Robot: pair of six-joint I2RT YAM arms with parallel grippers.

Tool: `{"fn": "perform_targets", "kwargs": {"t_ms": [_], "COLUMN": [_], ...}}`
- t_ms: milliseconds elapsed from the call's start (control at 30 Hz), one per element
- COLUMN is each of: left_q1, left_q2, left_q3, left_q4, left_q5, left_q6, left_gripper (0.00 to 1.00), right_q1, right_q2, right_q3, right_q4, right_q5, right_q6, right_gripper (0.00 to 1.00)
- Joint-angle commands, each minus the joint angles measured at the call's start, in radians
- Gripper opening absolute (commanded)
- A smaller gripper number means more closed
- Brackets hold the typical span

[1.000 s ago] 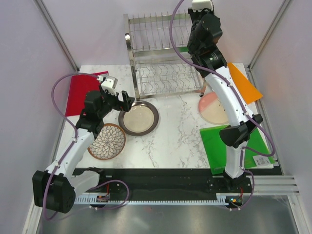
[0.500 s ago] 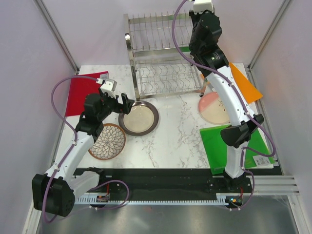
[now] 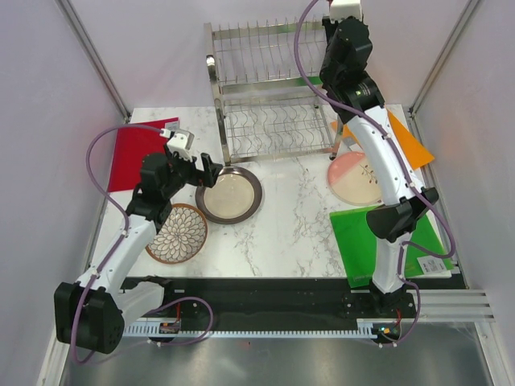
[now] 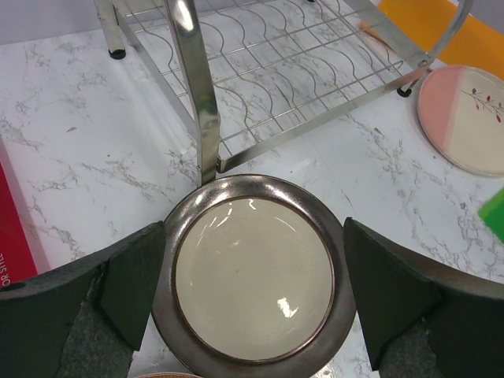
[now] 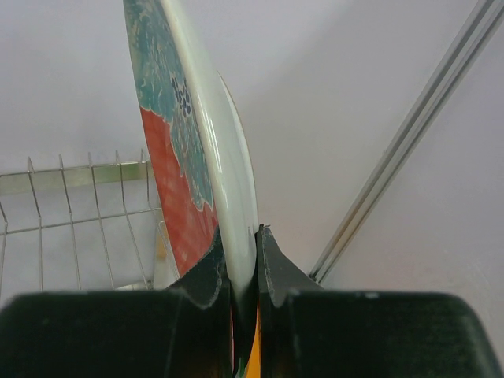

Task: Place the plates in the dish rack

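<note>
The chrome dish rack (image 3: 265, 88) stands at the back of the table. My right gripper (image 5: 246, 260) is shut on the rim of the red plate with the teal flower (image 5: 177, 157) and holds it on edge, high beside the rack's right end; in the top view the arm hides that plate. My left gripper (image 4: 253, 228) is open and hovers over the silvery metal plate (image 4: 256, 287), one finger on each side of it. That plate lies in front of the rack (image 3: 229, 194). The brown petal plate (image 3: 177, 233) and the pink-and-cream plate (image 3: 354, 178) lie flat on the table.
A red board (image 3: 133, 153) lies at the left, an orange board (image 3: 406, 141) at the back right and a green board (image 3: 386, 241) at the front right. The rack's front-left post (image 4: 197, 87) stands just beyond the metal plate.
My right arm has shifted a little to the right and down with the red plate in its grip. My left arm has barely moved.
</note>
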Motion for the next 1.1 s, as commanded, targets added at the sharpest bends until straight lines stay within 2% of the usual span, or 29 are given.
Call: {"fn": "perform_targets", "kwargs": {"t_ms": [0,667,1067], "left_q1": [-0.001,-0.001,-0.001], "left_q2": [0.016,0.036,0.048], "left_q3": [0.000,-0.020,-0.038], "left_q4": [0.050,0.061,0.088], "left_q5": [0.006,-0.014,0.003], "left_q6": [-0.012,0.001,-0.008], "left_gripper": [1.00,1.00,1.00], "right_q1": [-0.007,-0.031,-0.085], "right_q2": [-0.034,0.067,0.081], "right_q3": [0.069,0.122,0.106], "right_q4": [0.125,0.111,0.013], "right_q5": [-0.039,-0.027,-0.148], "right_q6": [0.071,0.088,0.148], "right_gripper": [0.00,0.00,0.00]}}
